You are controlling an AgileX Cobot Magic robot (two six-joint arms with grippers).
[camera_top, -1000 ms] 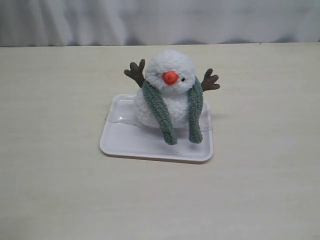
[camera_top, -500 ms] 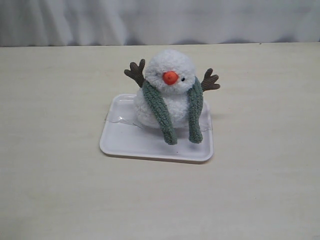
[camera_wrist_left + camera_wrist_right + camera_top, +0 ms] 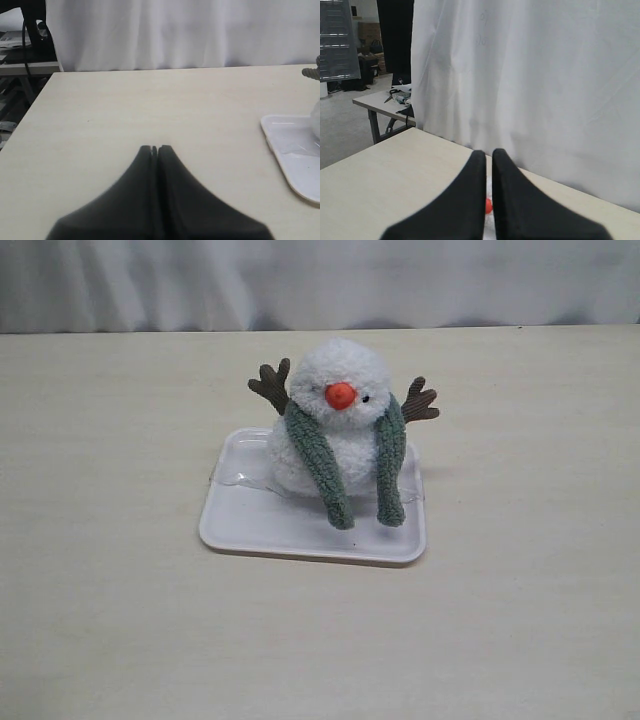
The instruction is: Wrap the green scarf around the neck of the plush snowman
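Green scarf (image 3: 318,462) is what we look at first. Its two round ends lie closest to us on the white tray (image 3: 250,525), side by side but not touching. From there the two strips climb up the front of the plush snowman (image 3: 340,365), one on each side of his tummy, and go over his shoulders at the snowman's neck (image 3: 350,430). We cannot see the back, but the scarf seems to pass behind him there. He sits upright at the back of the tray, with his orange nose (image 3: 341,394) pointing at us and his brown twig arms (image 3: 270,383) sticking out. Behind him is more table (image 3: 120,620) and then a white curtain (image 3: 300,280). The left gripper (image 3: 154,148) is pinched closed on nothing, above bare table beside the tray. The right gripper (image 3: 489,152) is slightly open, holding nothing. We think the scarf is draped on but not crossed in front. To finish, one gripper would need to open up, take one end, and gently carry it across under the nose without knocking him over.
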